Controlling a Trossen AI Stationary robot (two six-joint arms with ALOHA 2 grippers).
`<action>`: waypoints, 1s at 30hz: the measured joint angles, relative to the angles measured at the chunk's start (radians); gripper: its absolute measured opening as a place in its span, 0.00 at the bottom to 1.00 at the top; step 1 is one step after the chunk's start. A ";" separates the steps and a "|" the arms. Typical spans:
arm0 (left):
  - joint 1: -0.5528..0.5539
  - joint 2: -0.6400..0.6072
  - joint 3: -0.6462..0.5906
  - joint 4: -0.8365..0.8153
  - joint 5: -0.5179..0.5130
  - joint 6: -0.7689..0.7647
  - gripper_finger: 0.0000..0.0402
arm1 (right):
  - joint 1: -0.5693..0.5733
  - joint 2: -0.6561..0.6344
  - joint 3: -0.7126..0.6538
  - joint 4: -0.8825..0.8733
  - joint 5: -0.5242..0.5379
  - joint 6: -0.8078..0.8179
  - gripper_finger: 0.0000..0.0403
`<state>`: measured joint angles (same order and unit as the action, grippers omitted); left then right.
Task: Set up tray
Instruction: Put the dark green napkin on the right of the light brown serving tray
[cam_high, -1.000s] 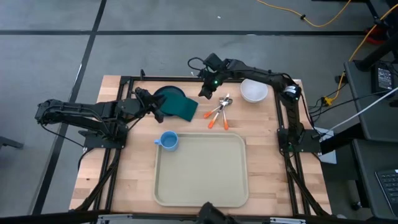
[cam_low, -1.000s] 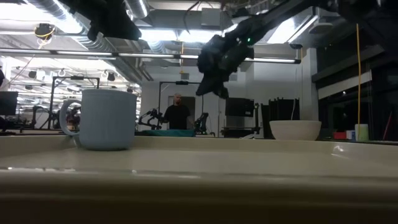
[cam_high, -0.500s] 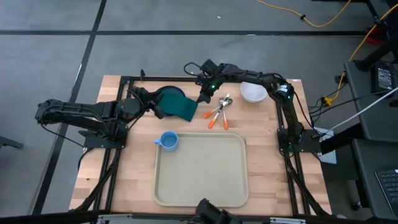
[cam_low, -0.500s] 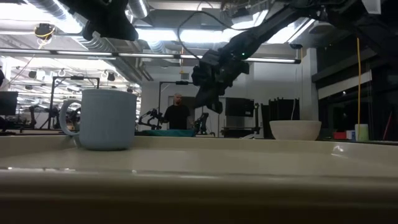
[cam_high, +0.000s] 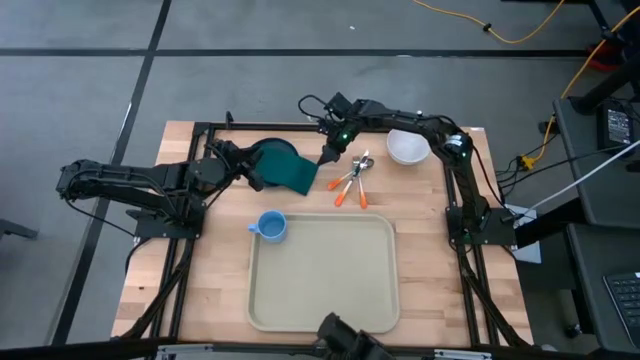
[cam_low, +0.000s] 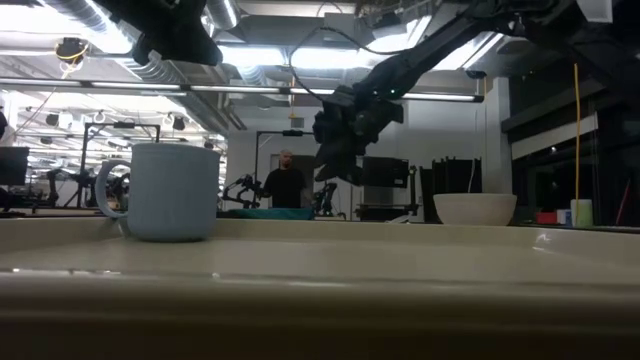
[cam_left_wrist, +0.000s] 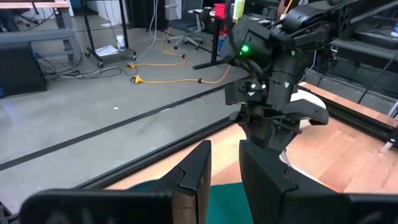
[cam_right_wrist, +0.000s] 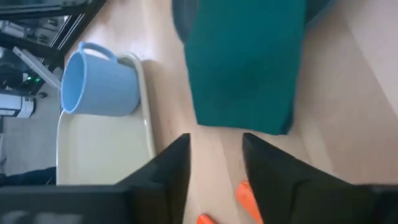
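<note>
The beige tray (cam_high: 330, 280) lies at the table's near middle. A blue mug (cam_high: 271, 226) stands at its far left corner. A dark green napkin (cam_high: 292, 173) lies partly on a dark teal plate (cam_high: 268, 152). My left gripper (cam_high: 255, 183) hangs at the napkin's left edge, its fingers (cam_left_wrist: 193, 171) narrowly open with napkin (cam_left_wrist: 224, 196) showing below them. My right gripper (cam_high: 325, 155) is open above the bare table (cam_right_wrist: 214, 162) by the napkin's right edge (cam_right_wrist: 283, 127), holding nothing.
Utensils with orange handles (cam_high: 350, 182) lie right of the napkin, and a white bowl (cam_high: 408, 147) stands farther right. Black frame rails run along the table's left, right and far sides. People and equipment show in the room behind, in the low view.
My right gripper has moved slightly down, by the napkin's right edge. The napkin, mug and tray have stayed where they were.
</note>
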<state>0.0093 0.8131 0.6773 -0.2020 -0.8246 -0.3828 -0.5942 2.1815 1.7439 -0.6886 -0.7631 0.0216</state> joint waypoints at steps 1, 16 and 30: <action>0.000 0.000 0.000 0.000 0.000 0.000 0.19 | -0.002 0.004 0.000 -0.007 0.001 0.001 0.43; 0.000 0.000 0.000 0.006 0.011 -0.001 0.19 | 0.002 0.027 0.000 0.013 0.005 0.026 0.68; 0.000 0.000 0.000 0.012 0.041 -0.034 0.19 | -0.031 0.101 -0.001 0.073 -0.046 0.108 0.71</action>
<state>0.0090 0.8129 0.6777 -0.1898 -0.7834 -0.4164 -0.6251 2.2822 1.7428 -0.6154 -0.8095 0.1301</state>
